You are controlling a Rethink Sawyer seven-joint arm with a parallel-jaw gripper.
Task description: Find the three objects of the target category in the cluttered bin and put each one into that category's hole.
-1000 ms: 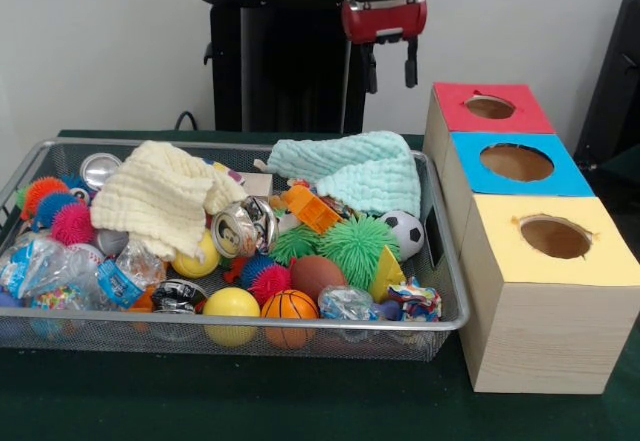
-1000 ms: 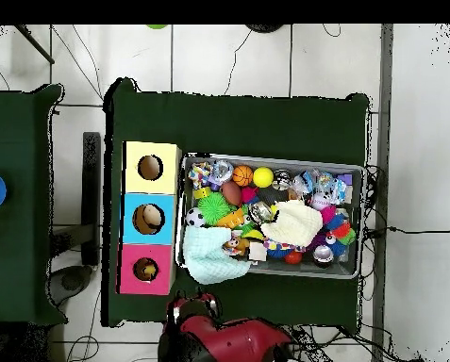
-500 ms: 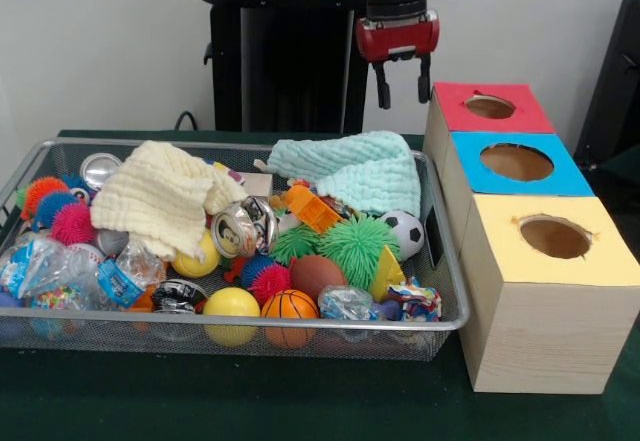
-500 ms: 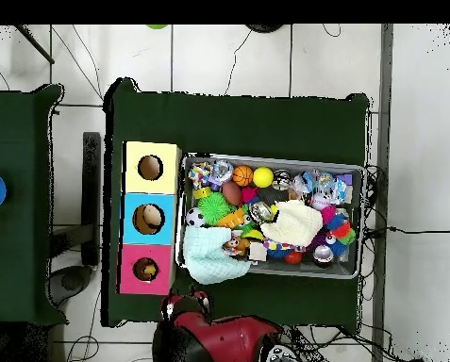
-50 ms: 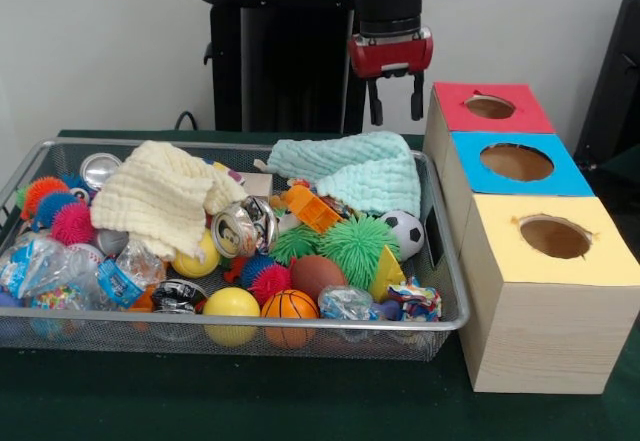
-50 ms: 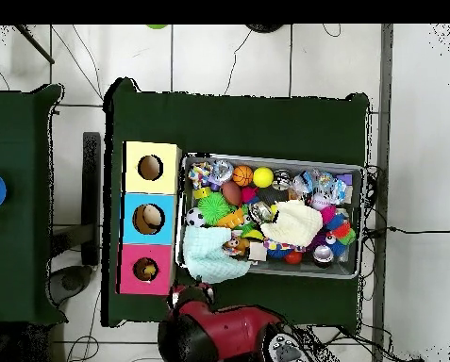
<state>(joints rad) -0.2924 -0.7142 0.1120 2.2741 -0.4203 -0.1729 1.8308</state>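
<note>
Hanging above the bin's far right corner, gripper [image 5: 396, 102] with jaws parted, nothing between them; two dark fingers [image 5: 376, 107] pointing down, clear of the teal cloth [image 5: 355, 167] below. Sitting just left of the red box [image 5: 487, 109] in the front view.

Resting on the green table [image 5: 300, 401], wire bin [image 5: 440, 261] packed full. Lying across the left half, cream cloth [image 5: 160, 196]; teal cloth bunching at the far right. Showing between them, crushed can [image 5: 243, 229] and orange toy [image 5: 311, 208]. Crowding the near side: green spiky ball [image 5: 358, 246], soccer ball [image 5: 404, 232], brown ball [image 5: 316, 273], basketball [image 5: 289, 307], yellow ball [image 5: 231, 303]. Piling at the left end: pink and orange spiky balls [image 5: 60, 216], plastic wrappers [image 5: 60, 271], another can [image 5: 99, 169].

Standing in a row just right of the bin: red box farthest, blue box [image 5: 515, 166] in the middle, yellow box [image 5: 550, 251] nearest, each with a round hole on top.

Target category not discernible from the pictures; all bin contents lying inside the bin, none in the jaws.

Overhead: arm [image 6: 219, 330] reaching in from the bottom edge, ending near the bin's [image 6: 356, 170] teal-cloth corner.
</note>
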